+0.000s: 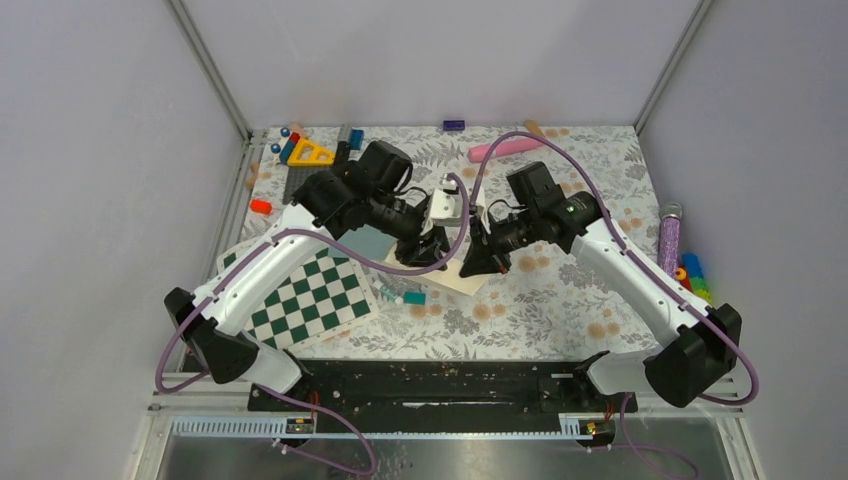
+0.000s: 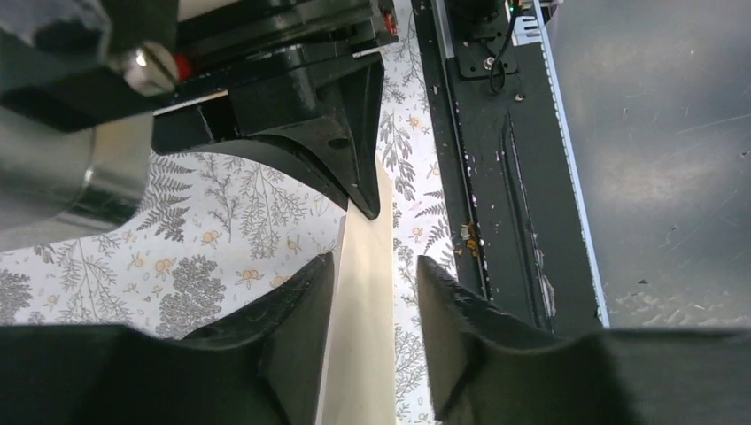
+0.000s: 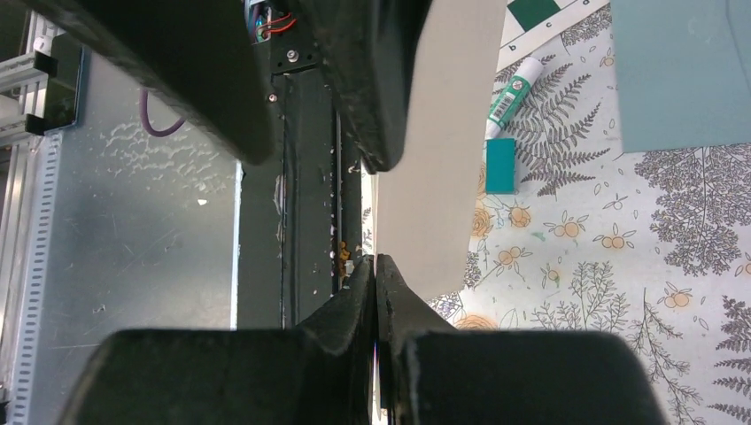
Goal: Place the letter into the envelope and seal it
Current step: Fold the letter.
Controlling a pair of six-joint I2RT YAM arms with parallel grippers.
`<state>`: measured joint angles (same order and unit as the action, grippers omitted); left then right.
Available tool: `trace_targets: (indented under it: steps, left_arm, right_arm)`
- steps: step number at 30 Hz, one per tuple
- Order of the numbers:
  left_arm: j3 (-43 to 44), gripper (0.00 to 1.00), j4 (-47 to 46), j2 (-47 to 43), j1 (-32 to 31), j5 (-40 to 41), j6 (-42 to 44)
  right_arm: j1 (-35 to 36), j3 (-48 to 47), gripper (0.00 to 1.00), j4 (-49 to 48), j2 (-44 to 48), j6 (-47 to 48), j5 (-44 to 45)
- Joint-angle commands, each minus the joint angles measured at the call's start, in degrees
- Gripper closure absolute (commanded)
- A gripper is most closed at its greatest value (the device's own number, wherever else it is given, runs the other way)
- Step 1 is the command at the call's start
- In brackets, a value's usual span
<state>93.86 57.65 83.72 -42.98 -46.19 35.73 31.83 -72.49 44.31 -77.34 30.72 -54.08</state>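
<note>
R fingers (image 3: 400, 305) pressed together, pinching one edge of the letter (image 2: 365, 301). This prob. keeps that end raised off the tabletop (image 1: 560, 310) so the other arm can get at it. L fingers (image 2: 297, 310) are spread, one each side of the letter's free end. One is right at the paper's edge, w/ a gap showing at the other, so no clamp there yet. Looks like a two-arm hold is being set up: the thin sheet would sag or twist from one pinch, and a second grip would let it be steered flat.

Letter sits near the envelope (image 3: 682, 71), on the side away from the checkerboard (image 1: 310, 295), and isn't touching it.

Envelope lies flat on the tabletop, partly under the L arm in the top view. Nothing seen inside it. Can't tell if the flap is up or which way the mouth faces. So insertion isn't started, sealing neither.

Glue stick (image 3: 514, 93) and small teal block (image 3: 500, 166) lie loose near the envelope, toward the arm bases. Glue prob. parked there for the seal step. Checkerboard is beside the envelope; touching or not, can't tell.
</note>
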Motion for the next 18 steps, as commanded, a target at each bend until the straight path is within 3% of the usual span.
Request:
trace_targets:
  steps: [1,5,12,14,16,18]
  left_arm:
    - [2.72,0.66,1.18,-0.01,-0.61,1.97,1.62]
    - [1.94,0.86,1.17,-0.56,-0.55,3.62,1.50]
    - [-0.80,0.93,1.20,-4.78,-0.61,7.86,2.59]
    - [-1.70,0.80,1.21,-5.81,-0.61,9.39,2.91]
    - [-2.27,0.51,1.23,-6.36,-0.54,10.40,3.01]
    - [-2.09,0.42,1.19,-6.09,-0.60,10.68,2.53]
  right_arm:
    - [0.07,-1.87,1.00,0.81,2.35,1.94,-0.78]
    - [0.07,-1.63,1.00,0.26,2.61,1.81,0.03]
    - [0.07,-1.62,1.00,0.29,2.99,2.03,0.64]
    - [0.07,-1.69,1.00,0.40,3.15,2.04,0.74]
    - [0.08,-1.92,1.00,0.95,3.33,2.32,0.31]
    - [0.07,-2.08,1.00,0.95,3.43,2.26,0.05]
